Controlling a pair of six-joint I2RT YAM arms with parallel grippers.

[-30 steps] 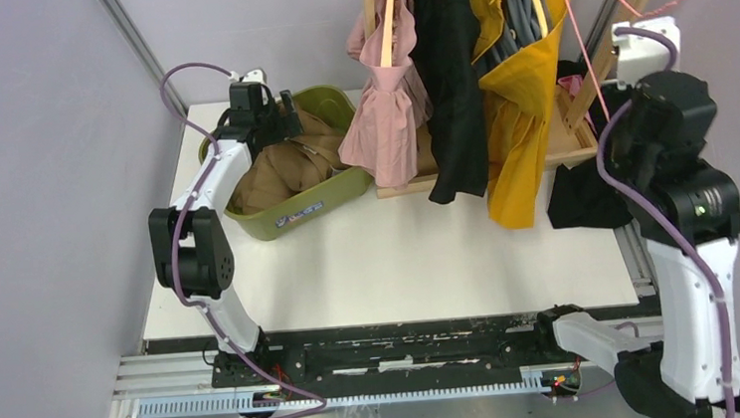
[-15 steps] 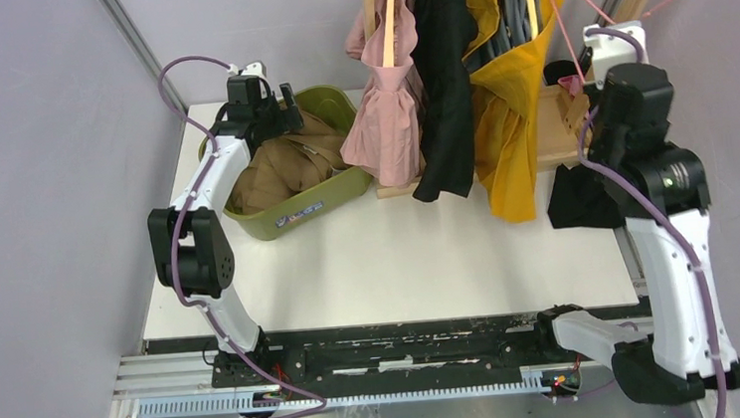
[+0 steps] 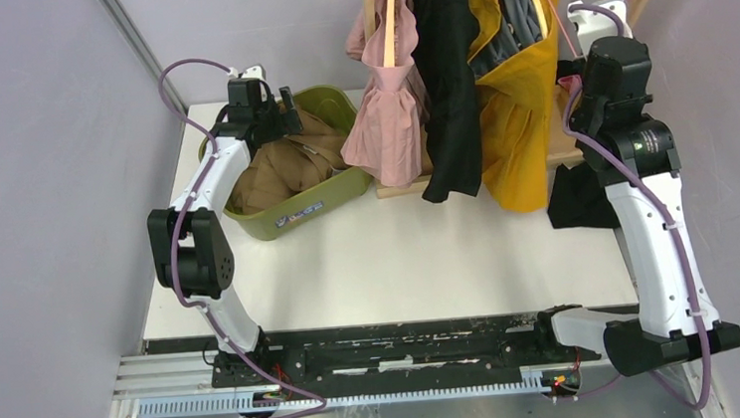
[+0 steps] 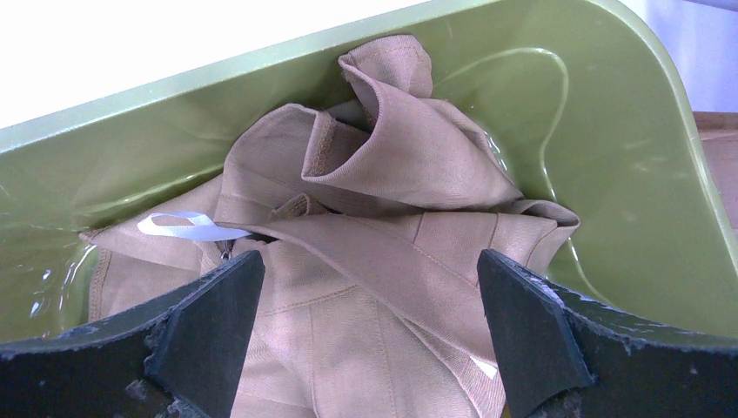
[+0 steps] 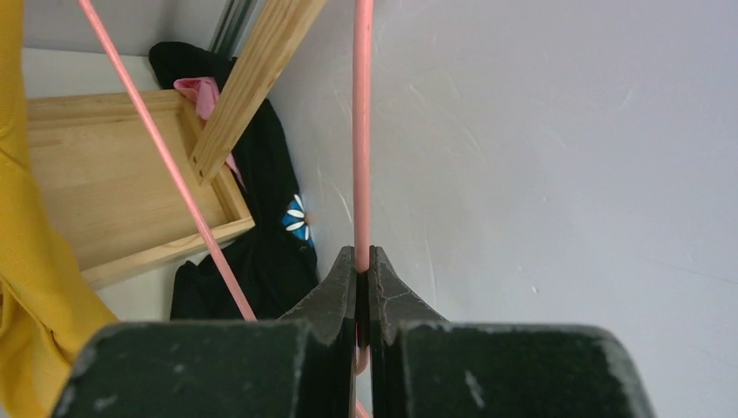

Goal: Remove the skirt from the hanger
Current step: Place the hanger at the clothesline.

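Skirt [image 4: 418,174] lies in the green bin [image 4: 609,131], left pincer [image 4: 367,292] wide open over it; right pincer [image 5: 364,283] clamps the pink hanger [image 5: 361,131]. Seems done.

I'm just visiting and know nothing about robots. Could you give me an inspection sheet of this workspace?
Surface: white table top, no spills seen.
Job's things: tan fabric skirt crumpled inside green plastic tub; pink wire hanger bare where visible.
Clutter: pink dress, black garment and yellow garment hanging over a wooden frame; black daisy-print cloth at the right edge.
Grippers: left gripper open above the skirt, holding nothing; right gripper shut on the hanger.
Cables: purple cable looping along each arm.
Surroundings: grey walls on both sides.
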